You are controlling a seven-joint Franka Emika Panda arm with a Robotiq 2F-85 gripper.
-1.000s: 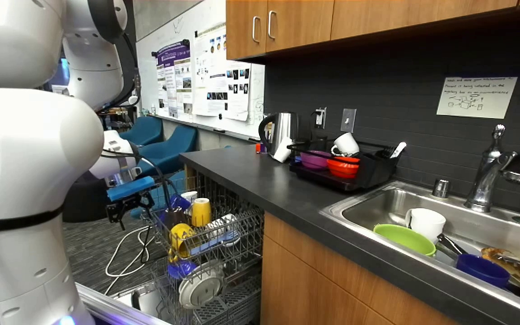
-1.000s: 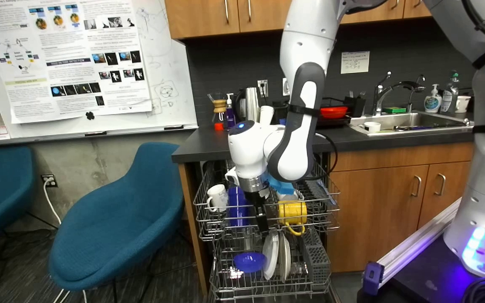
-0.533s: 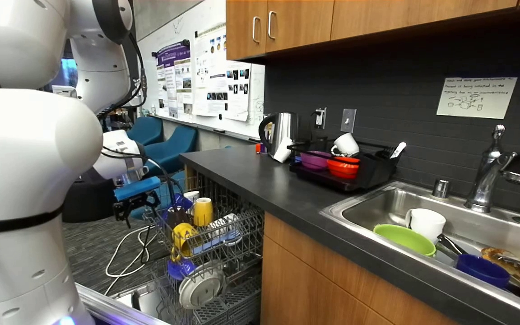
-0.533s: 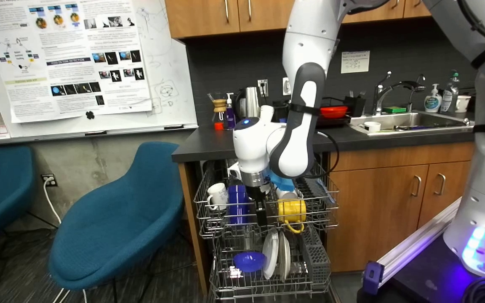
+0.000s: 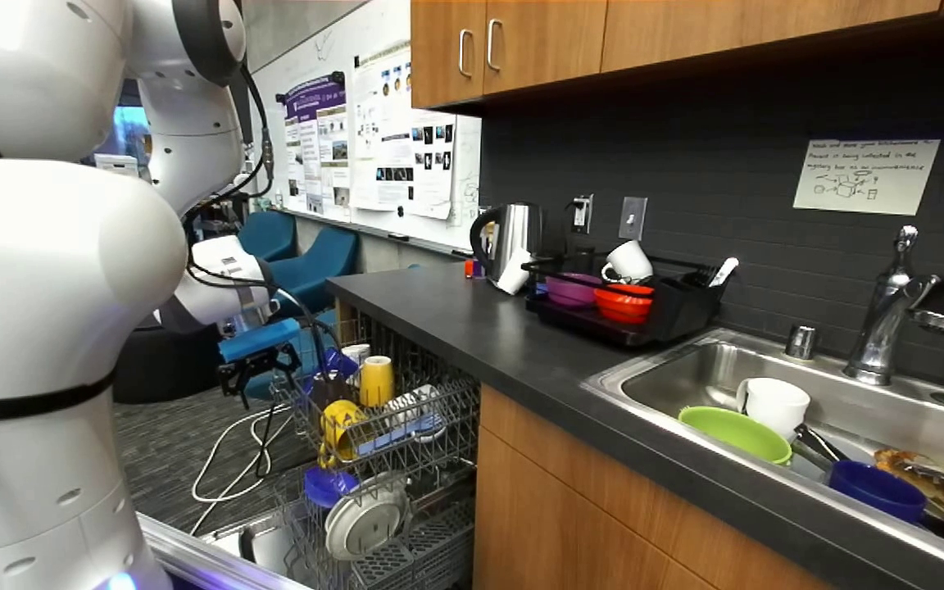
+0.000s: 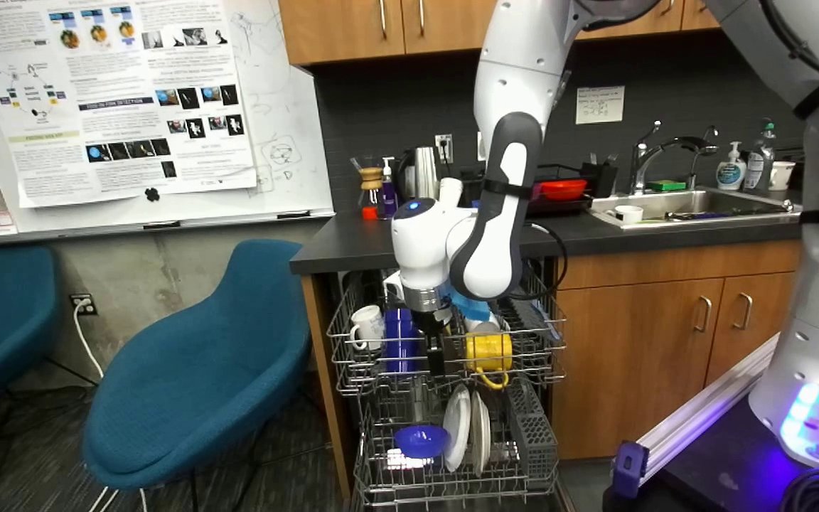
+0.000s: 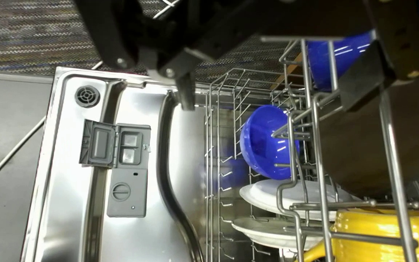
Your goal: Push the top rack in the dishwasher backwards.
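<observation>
The top rack (image 5: 454, 416) sits drawn out from under the front edge of the countertop (image 5: 439, 303), close to the corner nearest the whiteboard (image 6: 285, 185), so the push looks unfinished. At the rack's front hangs the gripper (image 6: 435, 366), between a blue cup (image 6: 401, 348) and a yellow mug (image 6: 489, 352). Its fingers (image 7: 186, 92) are spread wide with nothing visibly pinched: in the wrist view one is out over the dishwasher door (image 7: 187, 160), the other overlaps the front wires (image 7: 320, 160); whether either touches I cannot tell. The coming move turns on this: the rack lies inward of the outer finger, its front running along the countertop's front edge, and the spread seems to point the way the rack slides. A push square to that edge should serve, the outer finger likely bearing on the wire. The only arm (image 6: 509, 142) has its wrist (image 6: 420, 245) out before the front edge, seemingly near counter height, so it might meet that edge before the rack is home. From that corner along the countertop come the electric kettle (image 5: 515, 233), dish drying rack (image 5: 677, 315) and sink (image 5: 705, 373); a blue chair (image 6: 189, 384) stands past the end edge.
</observation>
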